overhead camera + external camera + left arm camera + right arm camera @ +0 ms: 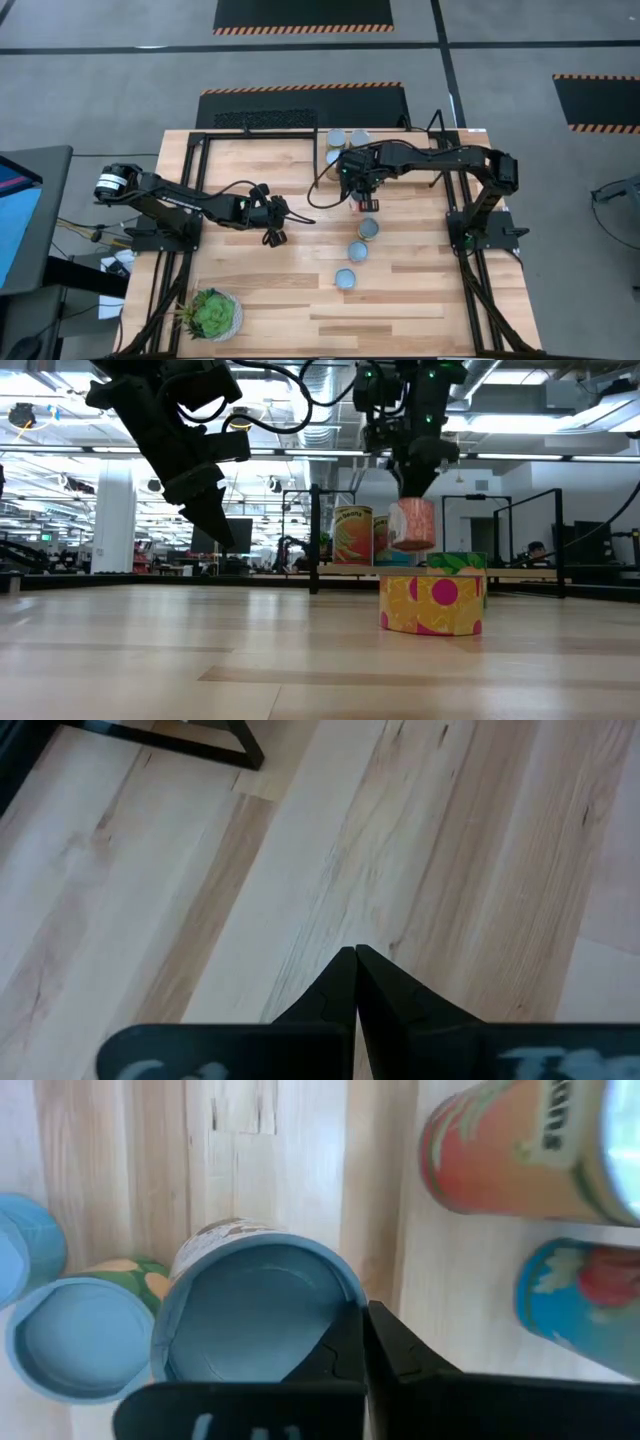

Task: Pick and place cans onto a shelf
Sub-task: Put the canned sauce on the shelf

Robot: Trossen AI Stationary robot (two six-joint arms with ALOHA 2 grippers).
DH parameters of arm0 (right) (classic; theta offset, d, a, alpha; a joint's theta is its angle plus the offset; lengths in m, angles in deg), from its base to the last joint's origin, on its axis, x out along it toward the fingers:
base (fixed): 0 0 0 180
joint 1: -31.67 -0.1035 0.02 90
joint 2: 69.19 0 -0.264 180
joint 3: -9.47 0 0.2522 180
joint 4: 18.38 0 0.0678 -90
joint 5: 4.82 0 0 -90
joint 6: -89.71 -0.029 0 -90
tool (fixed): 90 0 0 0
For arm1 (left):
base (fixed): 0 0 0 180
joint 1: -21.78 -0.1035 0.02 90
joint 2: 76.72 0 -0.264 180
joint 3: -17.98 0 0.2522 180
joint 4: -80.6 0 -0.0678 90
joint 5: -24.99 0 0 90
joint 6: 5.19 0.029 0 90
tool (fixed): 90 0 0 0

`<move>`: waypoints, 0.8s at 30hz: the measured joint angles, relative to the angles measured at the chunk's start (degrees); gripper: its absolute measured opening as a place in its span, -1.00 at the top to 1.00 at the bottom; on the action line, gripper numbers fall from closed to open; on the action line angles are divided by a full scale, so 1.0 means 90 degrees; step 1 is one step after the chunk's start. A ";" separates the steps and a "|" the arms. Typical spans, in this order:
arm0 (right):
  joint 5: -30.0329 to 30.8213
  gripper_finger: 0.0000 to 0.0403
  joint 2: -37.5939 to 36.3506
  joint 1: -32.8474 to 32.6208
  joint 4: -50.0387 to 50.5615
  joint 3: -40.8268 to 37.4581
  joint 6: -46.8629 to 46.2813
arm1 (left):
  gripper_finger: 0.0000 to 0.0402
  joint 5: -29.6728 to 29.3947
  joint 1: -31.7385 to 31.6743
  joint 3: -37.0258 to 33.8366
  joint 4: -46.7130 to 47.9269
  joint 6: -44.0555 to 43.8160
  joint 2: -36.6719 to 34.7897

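Observation:
My right gripper [365,197] is over the far middle of the table, shut on a red-labelled can [411,525] lifted above the table. Three more cans stand on the tabletop in a line toward the near edge: one [368,230], one [358,250] and one [345,279]; the yellow one [432,605] is nearest the low camera. Three cans [345,142] stand on the shelf [330,567] at the far edge, just beyond the held can. My left gripper [275,226] is shut and empty above the table's left middle [356,960]. My right gripper holds the red-labelled can by its top rim [345,1295], one finger inside the recessed top and one outside the wall. The fingers come from above, pointing down. The can hangs below them, slightly tilted, clear of the table and of the yellow can under it.
A potted plant [212,313] stands at the near left corner. Black frame rods [190,200] run along the table's left and right sides. An orange can [510,1150] and a blue one [580,1300] stand on the shelf board [470,1280] beside the held can.

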 joint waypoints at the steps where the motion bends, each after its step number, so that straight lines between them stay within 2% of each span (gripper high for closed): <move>1: 0.0000 0.98 0.0000 0.0019 0.0065 0.0067 0.0000 | 1.00 0.0000 0.0000 0.0000 -0.0001 0.0000 0.0000; 11: 0.0296 0.98 -0.0027 0.0488 0.1116 0.0387 -0.0037 | 1.00 0.0000 0.0000 0.0000 0.0001 0.0002 0.0000; 24: 0.0386 0.97 -0.0044 0.1877 0.0968 0.0136 -0.0001 | 1.00 0.0000 0.0000 0.0000 -0.0001 0.0002 0.0000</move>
